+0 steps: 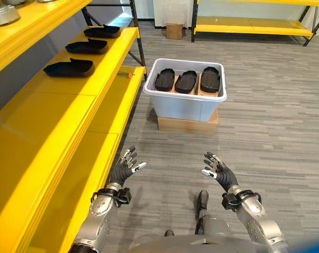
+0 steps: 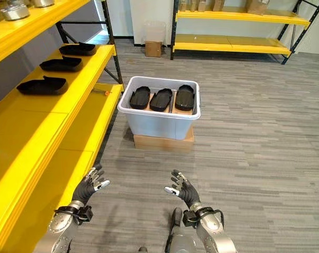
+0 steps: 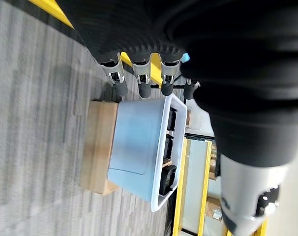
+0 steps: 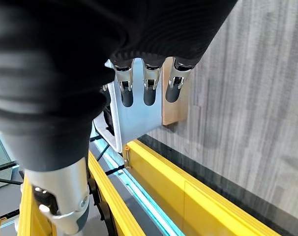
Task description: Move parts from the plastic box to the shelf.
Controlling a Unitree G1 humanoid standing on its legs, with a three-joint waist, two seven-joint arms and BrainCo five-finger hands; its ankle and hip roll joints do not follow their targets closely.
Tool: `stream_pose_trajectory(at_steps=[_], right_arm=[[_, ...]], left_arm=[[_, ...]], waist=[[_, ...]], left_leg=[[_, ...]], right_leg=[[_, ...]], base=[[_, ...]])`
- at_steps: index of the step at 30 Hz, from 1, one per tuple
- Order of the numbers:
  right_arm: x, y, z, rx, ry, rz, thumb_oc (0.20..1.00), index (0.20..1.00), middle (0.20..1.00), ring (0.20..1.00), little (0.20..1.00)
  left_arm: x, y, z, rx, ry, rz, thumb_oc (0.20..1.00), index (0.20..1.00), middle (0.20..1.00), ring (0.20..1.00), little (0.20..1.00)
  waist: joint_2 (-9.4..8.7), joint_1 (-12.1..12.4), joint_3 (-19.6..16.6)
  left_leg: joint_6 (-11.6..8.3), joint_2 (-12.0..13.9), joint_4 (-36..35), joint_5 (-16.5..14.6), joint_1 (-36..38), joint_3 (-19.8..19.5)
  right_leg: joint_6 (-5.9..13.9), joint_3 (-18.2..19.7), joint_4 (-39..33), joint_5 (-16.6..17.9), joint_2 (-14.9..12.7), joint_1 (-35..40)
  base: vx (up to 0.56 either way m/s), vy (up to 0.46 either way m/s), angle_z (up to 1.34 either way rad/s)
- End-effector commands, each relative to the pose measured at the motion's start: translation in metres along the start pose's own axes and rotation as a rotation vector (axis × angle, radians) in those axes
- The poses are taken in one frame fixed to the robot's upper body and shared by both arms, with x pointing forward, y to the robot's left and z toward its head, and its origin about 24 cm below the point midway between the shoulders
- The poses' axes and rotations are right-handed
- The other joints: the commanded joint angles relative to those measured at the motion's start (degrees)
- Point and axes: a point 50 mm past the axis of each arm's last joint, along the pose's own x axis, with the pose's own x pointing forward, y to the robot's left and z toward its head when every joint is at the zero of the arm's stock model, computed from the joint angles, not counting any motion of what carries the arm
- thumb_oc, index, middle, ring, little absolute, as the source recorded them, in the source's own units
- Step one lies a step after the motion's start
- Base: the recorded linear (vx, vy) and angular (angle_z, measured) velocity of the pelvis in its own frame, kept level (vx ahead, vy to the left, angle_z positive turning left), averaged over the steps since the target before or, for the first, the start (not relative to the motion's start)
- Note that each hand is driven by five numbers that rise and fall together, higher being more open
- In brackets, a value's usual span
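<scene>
**Both hands empty, short of the box**

Nearest the camera, the left hand (image 1: pixel 126 166) and right hand (image 1: pixel 218 171) are raised side by side above the grey floor (image 1: pixel 275 132), palms turned toward each other, well apart. Fingers on each are straight and slightly spread. Neither hand holds or touches anything. In the wrist views, each hand's fingers point toward the box with bare floor between.

Ahead of the hands, well apart from both, stands the box (image 1: pixel 183 105), a pale plastic tub. It rests on a flat cardboard base (image 1: pixel 187 124) on the floor. Inside it, three black parts (image 1: pixel 186 81) lie side by side in a row, long axes pointing away from the robot.

To the robot's left runs the yellow shelf (image 1: pixel 54 121). The box stands just beside the shelf's lower tier. On the middle tier, three more black parts (image 1: pixel 69 67) lie in a line, spaced apart, toward the far end. A metal item (image 1: pixel 1 15) sits on the top tier. A small orange object (image 1: pixel 129 75) lies at the far corner of the lower tier.

Across the room stands a second yellow rack (image 1: pixel 254 23), with a small carton (image 1: pixel 174 30) on the floor beside it.
</scene>
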Motion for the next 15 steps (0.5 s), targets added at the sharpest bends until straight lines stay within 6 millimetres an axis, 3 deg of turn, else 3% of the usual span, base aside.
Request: stream_pose_trajectory(at_steps=[1,2,3,4,6,7,8,9,10,12,14,15], right_arm=[[0.005,-0.005,0.034,-0.027,-0.156,0.002,1.000,1.000,1.000,1.000,1.000],[0.003,-0.008,0.033,-0.028,-0.149,-0.008,1.000,1.000,1.000,1.000,1.000],[0.004,-0.008,0.033,-0.028,-0.149,-0.008,1.000,1.000,1.000,1.000,1.000],[0.003,-0.009,0.031,-0.027,-0.142,-0.012,1.000,1.000,1.000,1.000,1.000],[0.001,-0.011,0.028,-0.022,-0.124,-0.013,1.000,1.000,1.000,1.000,1.000],[0.000,-0.013,0.028,-0.017,-0.125,-0.017,1.000,1.000,1.000,1.000,1.000],[-0.001,-0.015,0.029,-0.020,-0.123,-0.017,1.000,1.000,1.000,1.000,1.000],[-0.003,-0.018,0.029,-0.027,-0.121,-0.032,1.000,1.000,1.000,1.000,1.000],[-0.003,-0.018,0.029,-0.026,-0.121,-0.032,1.000,1.000,1.000,1.000,1.000],[-0.002,-0.021,0.029,-0.026,-0.123,-0.053,1.000,1.000,1.000,1.000,1.000],[-0.003,-0.022,0.030,-0.022,-0.132,-0.064,1.000,1.000,1.000,1.000,1.000],[-0.004,-0.024,0.029,-0.020,-0.132,-0.075,1.000,1.000,1.000,1.000,1.000]], left_arm=[[0.011,-0.002,0.032,0.047,-0.148,-0.036,1.000,1.000,1.000,1.000,1.000],[0.013,-0.007,0.032,0.037,-0.148,-0.054,1.000,1.000,1.000,1.000,1.000],[0.014,-0.007,0.032,0.038,-0.148,-0.055,1.000,1.000,1.000,1.000,1.000],[0.014,-0.009,0.032,0.033,-0.147,-0.060,1.000,1.000,1.000,1.000,1.000],[0.014,-0.013,0.033,0.001,-0.152,-0.068,1.000,1.000,1.000,1.000,1.000],[0.015,-0.014,0.034,-0.010,-0.154,-0.076,1.000,1.000,1.000,1.000,1.000],[0.015,-0.015,0.034,-0.010,-0.156,-0.087,1.000,1.000,1.000,1.000,1.000],[0.014,-0.018,0.035,-0.011,-0.156,-0.099,1.000,1.000,1.000,1.000,1.000],[0.014,-0.017,0.035,-0.011,-0.156,-0.099,1.000,1.000,1.000,1.000,1.000],[0.012,-0.016,0.033,-0.019,-0.149,-0.085,1.000,1.000,1.000,1.000,1.000],[0.009,-0.013,0.032,-0.012,-0.147,-0.079,1.000,1.000,1.000,1.000,1.000],[0.008,-0.012,0.030,-0.004,-0.140,-0.072,1.000,1.000,1.000,1.000,1.000]], waist=[[0.07,-0.06,-0.04],[0.53,-0.39,-0.20],[0.35,-0.47,-0.27],[0.24,-0.50,-0.18],[-0.58,0.00,0.60],[-1.37,0.68,1.85],[-2.44,1.74,3.27],[-3.25,3.27,4.92],[-3.33,3.25,4.79],[-3.92,4.30,5.23],[-4.55,4.36,5.00],[-4.24,4.27,4.80]], left_leg=[[-2.67,3.08,4.36,-3.19,2.27,0.25],[-4.60,5.23,9.77,-2.24,2.54,0.73],[-4.57,5.04,9.78,-2.06,2.34,0.63],[-5.41,5.70,14.33,-0.36,0.88,0.93],[-6.85,6.63,30.32,7.06,-5.18,0.66],[-7.35,5.93,38.56,9.88,-9.51,-0.06],[-7.17,4.49,44.72,11.30,-12.44,-0.83],[-6.05,3.45,47.20,8.50,-17.83,0.12],[-6.01,3.37,47.26,8.59,-18.09,0.12],[-4.76,3.04,40.24,6.07,-23.21,1.73],[-4.38,5.50,31.10,6.05,-24.08,3.37],[-4.30,7.44,22.47,6.43,-23.55,4.51]], right_leg=[[1.82,-0.02,2.06,-3.15,2.75,1.94],[0.33,-0.60,4.30,-6.27,4.35,3.43],[0.34,-0.64,4.24,-6.16,4.14,3.31],[-0.38,-0.52,4.59,-7.20,4.74,4.22],[-2.45,0.62,4.35,-8.71,6.31,7.07],[-3.20,1.12,4.02,-9.25,6.33,8.42],[-3.79,1.71,3.65,-9.41,6.05,9.64],[-4.05,2.02,2.70,-10.01,6.03,11.78],[-4.04,1.98,2.68,-9.94,5.96,11.58],[-3.33,2.62,1.90,-9.94,5.51,13.00],[-2.75,2.95,1.38,-10.91,5.25,14.23],[-2.59,2.99,1.79,-12.09,5.51,14.70]], base=[[0.52,-0.219,0.43],[0.39,-0.163,0.19],[0.37,-0.167,0.14],[0.20,-0.122,0.06],[0.29,-0.203,-0.05],[0.20,-0.197,-0.09],[0.20,-0.198,-0.39],[0.16,-0.138,-0.34],[0.20,-0.094,-0.39],[0.20,-0.008,-0.04],[0.27,0.039,-0.05],[0.34,0.094,-0.27]])
